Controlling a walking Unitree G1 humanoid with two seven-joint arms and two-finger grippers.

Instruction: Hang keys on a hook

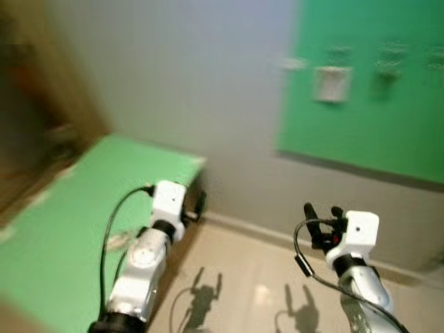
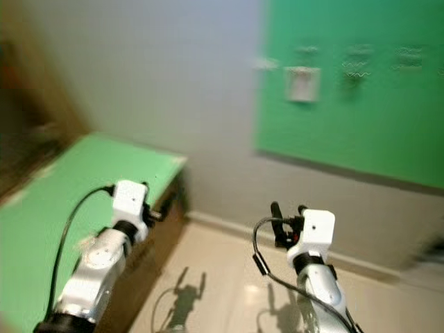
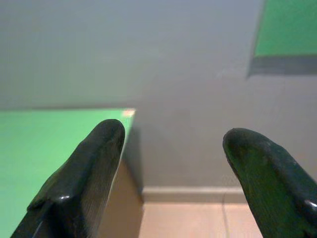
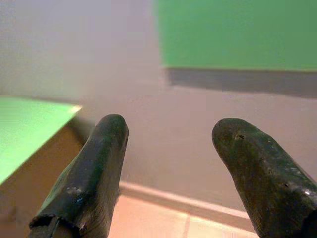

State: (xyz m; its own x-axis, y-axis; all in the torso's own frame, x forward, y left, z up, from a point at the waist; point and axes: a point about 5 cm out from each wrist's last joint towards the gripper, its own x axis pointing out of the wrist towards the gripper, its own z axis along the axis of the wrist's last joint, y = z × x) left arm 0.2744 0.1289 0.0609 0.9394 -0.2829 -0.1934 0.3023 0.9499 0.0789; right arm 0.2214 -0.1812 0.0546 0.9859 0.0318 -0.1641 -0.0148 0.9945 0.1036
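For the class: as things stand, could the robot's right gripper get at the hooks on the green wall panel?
Probably not yet. The right gripper is open, well above the floor, while the blurred hooks sit high on the green panel. Nothing blocks the way; it would likely need to raise the arm or step closer.

My arms are silver, each ending in a white wrist housing, a looping black cable and two long, round-tipped black fingers (image 3: 84,183).

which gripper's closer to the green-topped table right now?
Left. The left gripper hangs by the corner of the green-topped table, at its edge. The right gripper is off to the right over the tile floor, nearer the green wall board.
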